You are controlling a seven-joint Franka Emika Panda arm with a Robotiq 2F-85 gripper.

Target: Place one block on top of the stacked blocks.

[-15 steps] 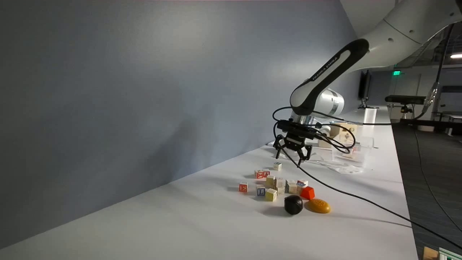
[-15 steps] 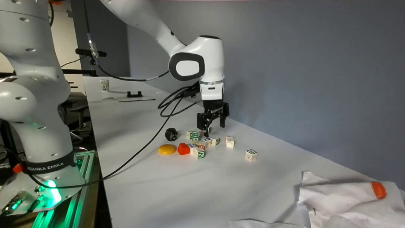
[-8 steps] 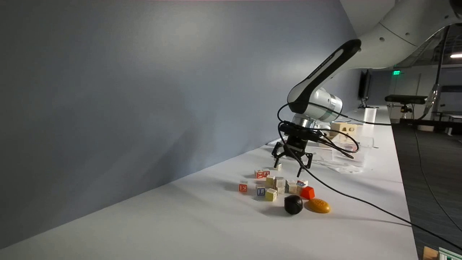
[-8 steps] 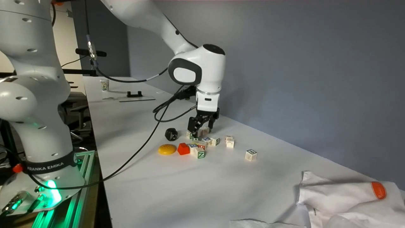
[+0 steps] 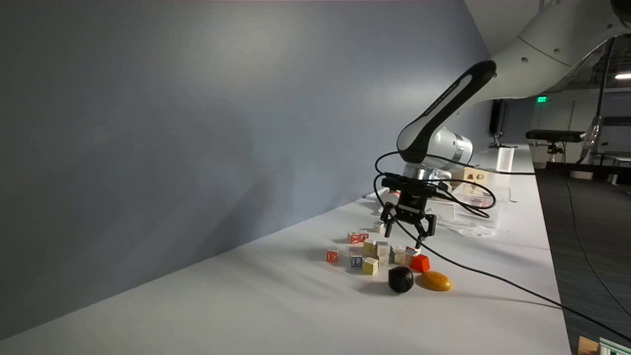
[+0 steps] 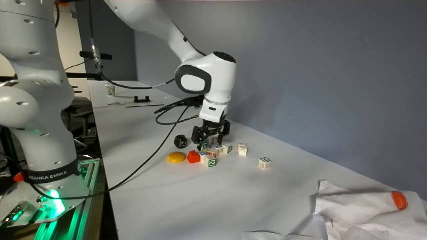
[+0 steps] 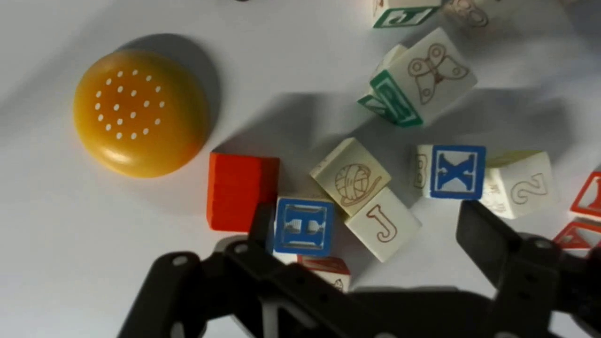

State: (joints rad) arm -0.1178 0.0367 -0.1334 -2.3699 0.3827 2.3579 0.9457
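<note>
Sliding toward four o'clock since half a second ago, the gripper point(image 5: 403, 240) is dipping in an exterior view; near its jaws, at eight o'clock, the stacked blocks point(image 5: 382, 249) are standing two high on the counter point(image 5: 236, 315). No block is shifting, so the placing is waiting on a pick.

Switching to an exterior view with the black round object point(image 6: 180, 141) lying at nine o'clock from the jaws: the same move is running toward seven, and the jaws are covering some of what is standing behind.

Down to the wrist view: the jaws are standing wide apart, gripping nothing. Framed between them, a J block point(image 7: 384, 224) and a yarn-ball block point(image 7: 352, 180) are touching; the gripper is probably lining up on one of them. The stacked blocks are waiting at one o'clock, butterfly upward, the top cube mostly hiding the lower. An H block point(image 7: 304, 227) is losing an edge behind the jaws, a red-lettered block point(image 7: 587, 197) is running off at three o'clock, and the jaws' height is proving hard to judge.
</note>
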